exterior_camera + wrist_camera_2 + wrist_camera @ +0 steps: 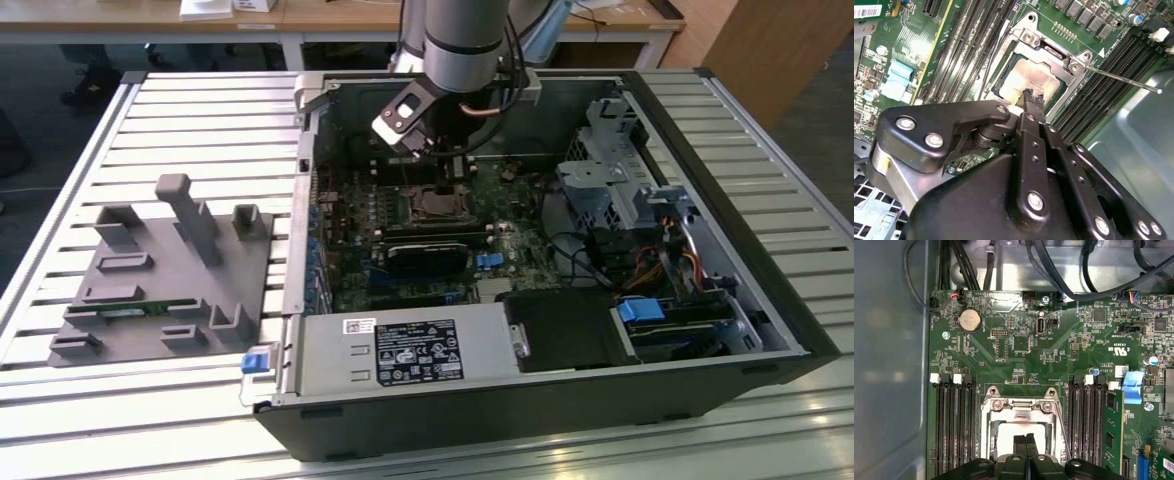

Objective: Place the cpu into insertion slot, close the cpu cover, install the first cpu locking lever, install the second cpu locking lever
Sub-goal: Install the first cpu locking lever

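Hovering gripper (1034, 97), fingers pressed together, gripping nothing, over cpu (1029, 75) sitting under cpu cover (1051, 52); locking lever (1124, 80) looking thin, springy, best taken near tip.

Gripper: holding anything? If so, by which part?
Nothing held. The gripper is shut, jaws together, tips over the chip.

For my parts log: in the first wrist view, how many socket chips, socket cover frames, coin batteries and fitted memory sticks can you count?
Flat square silver-grey cpu: 1
Shiny silver square-frame cpu cover: 1
Round silver coin battery: 1
Upright green memory stick: 1
Total: 4
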